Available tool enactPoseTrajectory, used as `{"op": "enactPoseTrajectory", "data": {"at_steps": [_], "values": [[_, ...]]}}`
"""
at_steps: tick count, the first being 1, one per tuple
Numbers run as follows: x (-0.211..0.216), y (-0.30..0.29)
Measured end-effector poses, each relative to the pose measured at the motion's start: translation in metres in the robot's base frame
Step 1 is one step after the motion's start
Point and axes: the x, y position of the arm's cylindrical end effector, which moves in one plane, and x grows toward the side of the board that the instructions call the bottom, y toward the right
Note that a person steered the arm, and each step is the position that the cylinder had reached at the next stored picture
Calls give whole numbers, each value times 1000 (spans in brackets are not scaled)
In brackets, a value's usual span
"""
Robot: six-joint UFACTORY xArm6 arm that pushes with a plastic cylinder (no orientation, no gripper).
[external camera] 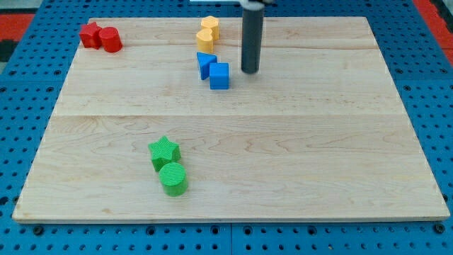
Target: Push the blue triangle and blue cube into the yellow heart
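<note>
- Camera view looking down and across a pale wooden tabletop (297, 156) on a blue pegboard base.
- Far left, top corner: red star-like block (90, 33) touching red cylinder (110, 40), well apart from the task blocks and out of any likely push path.
- Left of centre, near the view's bottom: green star (164, 150) touching green cylinder (173, 178), also well clear.
- Top centre: yellow heart (209, 25) near the top edge, with a second yellow block (205, 40) of unclear shape touching it on the top side, the heart between that block and the blue pair.
- Just below those: blue triangle (206, 64) touching blue cube (219, 75), the cube towards the bottom right. Near the yellows but apparently not touching them, so task judged not yet finished.
- Right of the blue pair: dark upright rod, my tip (250, 71) down at the tabletop, just beside the cube on its right and apart from it.
- No grasping tool fitted, so nothing to be wide, narrow or holding; pushing only.
- Probably placed there for working round the blue blocks; from this side a push would send them left, not up, so a start from below the cube looks more useful.
</note>
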Motion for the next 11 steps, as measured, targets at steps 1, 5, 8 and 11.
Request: {"op": "enactPoseTrajectory", "data": {"at_steps": [1, 5, 8, 11], "values": [[33, -36], [-36, -93], [-74, -100], [-27, -66]]}}
